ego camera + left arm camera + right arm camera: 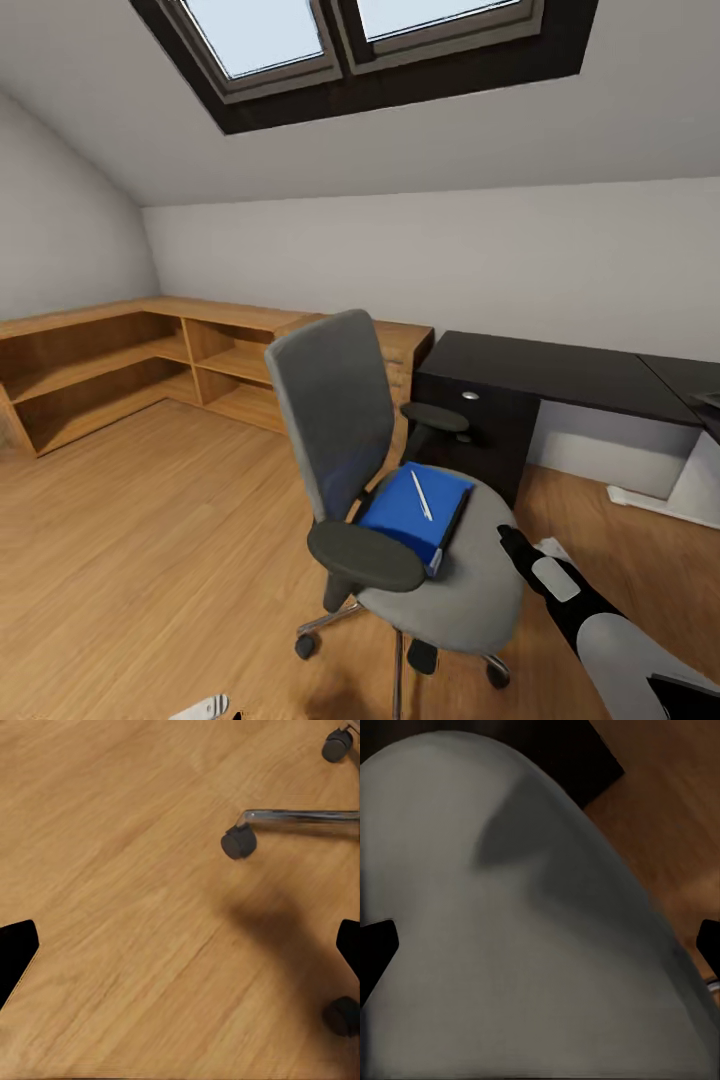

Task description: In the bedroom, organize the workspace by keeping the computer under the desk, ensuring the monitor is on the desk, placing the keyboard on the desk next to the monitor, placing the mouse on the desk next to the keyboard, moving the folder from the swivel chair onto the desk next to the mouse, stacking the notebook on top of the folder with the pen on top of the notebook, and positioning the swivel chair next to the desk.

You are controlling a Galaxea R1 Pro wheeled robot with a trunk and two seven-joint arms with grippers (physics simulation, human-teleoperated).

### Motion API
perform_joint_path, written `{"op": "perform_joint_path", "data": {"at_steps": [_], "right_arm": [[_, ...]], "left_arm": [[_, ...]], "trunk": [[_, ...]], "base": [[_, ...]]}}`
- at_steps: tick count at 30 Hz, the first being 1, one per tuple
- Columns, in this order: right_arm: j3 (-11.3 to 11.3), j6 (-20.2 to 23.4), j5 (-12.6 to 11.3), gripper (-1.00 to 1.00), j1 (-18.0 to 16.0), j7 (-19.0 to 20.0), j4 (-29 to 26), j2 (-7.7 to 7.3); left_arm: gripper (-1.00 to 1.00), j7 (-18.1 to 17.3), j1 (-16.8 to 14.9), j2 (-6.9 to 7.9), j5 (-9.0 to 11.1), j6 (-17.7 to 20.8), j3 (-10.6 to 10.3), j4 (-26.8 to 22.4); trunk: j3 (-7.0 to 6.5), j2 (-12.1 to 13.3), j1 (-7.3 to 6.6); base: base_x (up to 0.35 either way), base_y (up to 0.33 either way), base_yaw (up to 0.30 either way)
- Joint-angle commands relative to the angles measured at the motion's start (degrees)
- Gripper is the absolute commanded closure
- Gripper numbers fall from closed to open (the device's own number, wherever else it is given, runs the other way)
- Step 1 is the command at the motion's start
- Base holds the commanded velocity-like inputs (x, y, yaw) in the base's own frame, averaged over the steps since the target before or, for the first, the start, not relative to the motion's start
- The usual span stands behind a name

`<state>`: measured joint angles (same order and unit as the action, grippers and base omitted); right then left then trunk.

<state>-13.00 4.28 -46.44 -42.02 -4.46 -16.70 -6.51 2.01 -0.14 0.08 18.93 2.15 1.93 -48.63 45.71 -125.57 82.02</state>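
Observation:
The grey swivel chair [400, 480] stands in the middle of the wooden floor, its front turned to the right at an angle. On its seat lies the blue folder [410, 510], and the pale pen [421, 495] rests on top of it. The notebook, computer, monitor, keyboard and mouse are out of view. The black-topped desk [560, 372] runs along the wall behind the chair on the right. My right gripper [512, 545] hovers just over the seat's right edge, open, and the grey seat [510, 907] lies under it. My left gripper [180, 945] hangs open low over the floor beside the chair's caster [238, 842].
Light wooden cabinets [120, 365] line the left and back walls. The desk's black drawer unit [470, 425] stands right behind the chair, and its white leg [690, 485] is at far right. Open wooden floor [150, 560] spreads to the left of the chair.

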Motion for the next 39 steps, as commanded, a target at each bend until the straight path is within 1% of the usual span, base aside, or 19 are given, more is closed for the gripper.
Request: {"op": "perform_joint_path", "data": {"at_steps": [1,31,35,39], "right_arm": [[0.1,0.3,-1.4,-1.00,0.0,0.0,-0.2,0.08],[0.4,0.1,-1.4,-1.00,0.0,0.0,-0.2,0.10],[0.4,0.1,-1.4,-1.00,0.0,0.0,-0.2,0.09],[0.4,0.1,-1.4,-1.00,0.0,0.1,-0.2,0.09]], "left_arm": [[-1.00,0.2,0.0,0.01,0.6,0.2,-0.1,-0.1],[-1.00,0.3,0.0,-0.17,0.5,0.3,-0.2,0.0],[-1.00,0.3,0.0,-0.17,0.6,0.3,-1.1,0.6],[-1.00,0.3,0.0,-0.17,0.6,0.3,-1.4,0.8]], "trunk": [[0.05,0.0,-0.01],[0.05,0.0,-0.01],[0.05,0.0,-0.01],[0.05,0.0,-0.01]], "base": [[0.000,0.000,0.282],[0.000,0.000,0.282],[0.000,0.000,0.282],[0.000,0.000,0.143]]}}
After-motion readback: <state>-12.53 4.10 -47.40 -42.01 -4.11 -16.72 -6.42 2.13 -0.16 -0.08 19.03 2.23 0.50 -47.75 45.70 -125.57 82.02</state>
